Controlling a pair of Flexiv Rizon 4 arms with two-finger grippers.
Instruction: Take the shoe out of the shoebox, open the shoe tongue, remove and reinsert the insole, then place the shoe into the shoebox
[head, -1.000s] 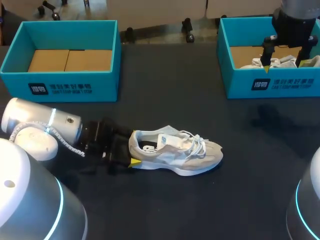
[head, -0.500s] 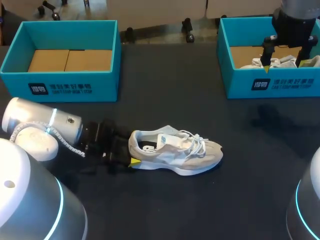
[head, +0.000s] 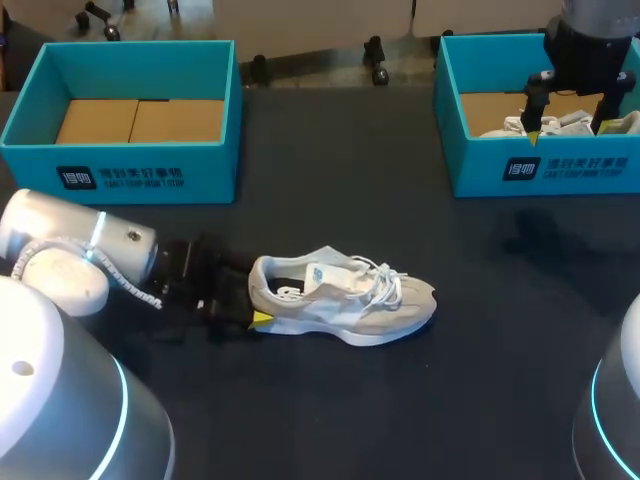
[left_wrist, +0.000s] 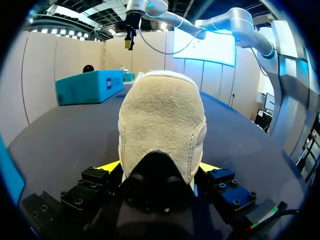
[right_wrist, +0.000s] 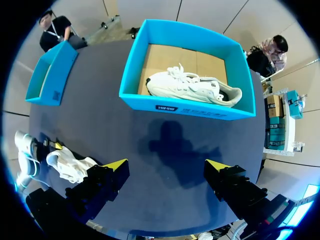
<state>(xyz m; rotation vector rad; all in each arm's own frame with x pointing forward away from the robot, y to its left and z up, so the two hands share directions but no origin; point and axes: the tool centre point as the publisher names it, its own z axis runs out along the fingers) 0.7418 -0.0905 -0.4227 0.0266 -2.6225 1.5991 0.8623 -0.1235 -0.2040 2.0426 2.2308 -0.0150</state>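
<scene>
A white and beige shoe (head: 340, 300) lies on its sole on the dark table, toe pointing right. My left gripper (head: 255, 300) is at its heel. In the left wrist view the heel (left_wrist: 162, 120) fills the space between both yellow tips, which press it from two sides, so the gripper is shut on the shoe. My right gripper (head: 570, 120) hangs open over the table just in front of the right shoebox (head: 540, 165), fingers wide apart (right_wrist: 166, 165) and holding nothing. A second white shoe (right_wrist: 192, 87) lies inside that box.
An empty teal shoebox (head: 120, 170) with a cardboard floor stands at the back left. The right shoebox (right_wrist: 185, 107) stands at the back right. Bare dark tabletop lies between the boxes and in front of the shoe.
The left gripper's fingers have come in against the heel. The shoe and the left gripper have shifted a little to the left. The right arm has kept still.
</scene>
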